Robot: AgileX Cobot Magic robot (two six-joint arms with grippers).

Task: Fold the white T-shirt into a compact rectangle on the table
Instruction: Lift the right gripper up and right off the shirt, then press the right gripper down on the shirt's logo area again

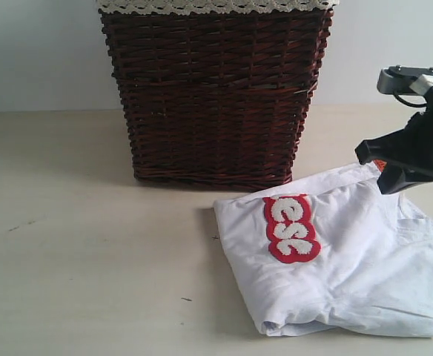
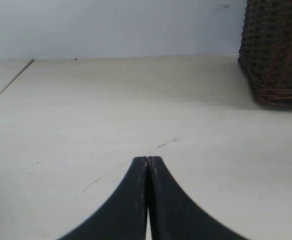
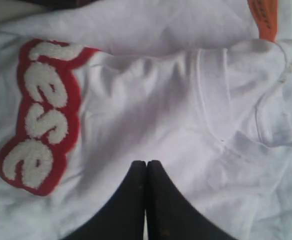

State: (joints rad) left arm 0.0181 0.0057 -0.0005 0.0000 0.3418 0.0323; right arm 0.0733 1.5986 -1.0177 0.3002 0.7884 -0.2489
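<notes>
Nearest, the white T-shirt (image 1: 342, 252) lies on the right half of the table (image 1: 90, 259), doubled into a lumpy rough rectangle with loose layers showing along its near edge. Midway, the red patch (image 1: 291, 228) faces up. Beyond it, the right claw (image 3: 146, 162) hangs above the shirt's far edge near the orange tag (image 3: 262, 17), fingers pressed together and holding nothing. Open them before you descend, pinch all layers at once, and draw the fold squarely toward the near edge. The left claw (image 2: 147, 159), likewise closed and empty, sits over bare table well apart from the cloth; bring it in to pin the shirt. Farthest, the wicker basket (image 1: 213, 96) stands just behind; keep fabric off it.
</notes>
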